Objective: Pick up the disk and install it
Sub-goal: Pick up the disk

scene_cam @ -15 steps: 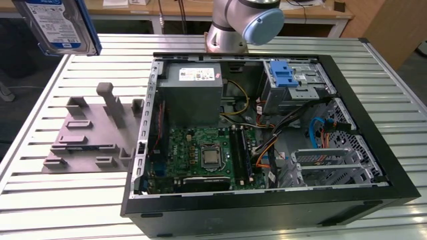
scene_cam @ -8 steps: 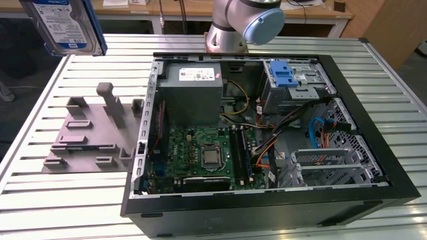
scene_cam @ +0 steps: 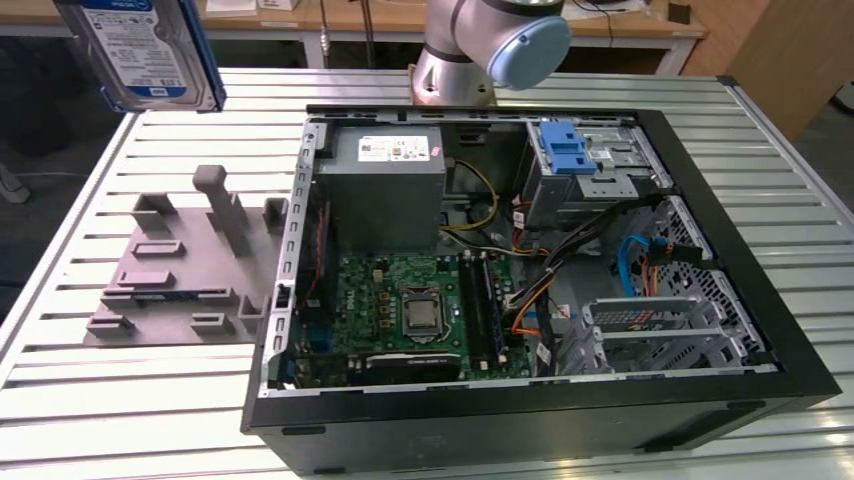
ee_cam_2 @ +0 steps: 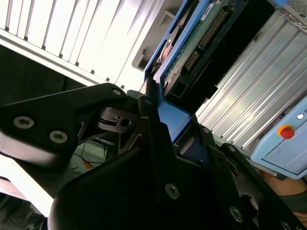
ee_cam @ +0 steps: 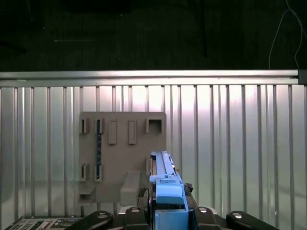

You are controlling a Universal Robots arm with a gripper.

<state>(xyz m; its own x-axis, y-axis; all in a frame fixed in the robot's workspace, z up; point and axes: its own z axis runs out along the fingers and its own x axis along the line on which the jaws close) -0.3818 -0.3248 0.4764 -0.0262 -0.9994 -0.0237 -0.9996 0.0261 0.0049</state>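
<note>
My black gripper (ee_cam: 170, 213) is clamped on the blue-bracketed, flat silver-metal disk (scene_cam: 140, 50). It hangs high, toward the exterior view's left of the open black computer case (scene_cam: 534, 410), long axis near upright and label facing that camera.

Opened computer case (scene_cam: 534, 415) lies on the worktop (scene_cam: 120, 400). In the exterior view, a fixture plate (scene_cam: 200, 265) sits beside it at 9 o'clock and the arm's base (scene_cam: 451, 80) stands behind at 12 o'clock. The disk (scene_cam: 140, 50) hangs at 10 o'clock. In the first wrist view, the tool (ee_cam: 170, 215) clamps it above the worktop.
</note>
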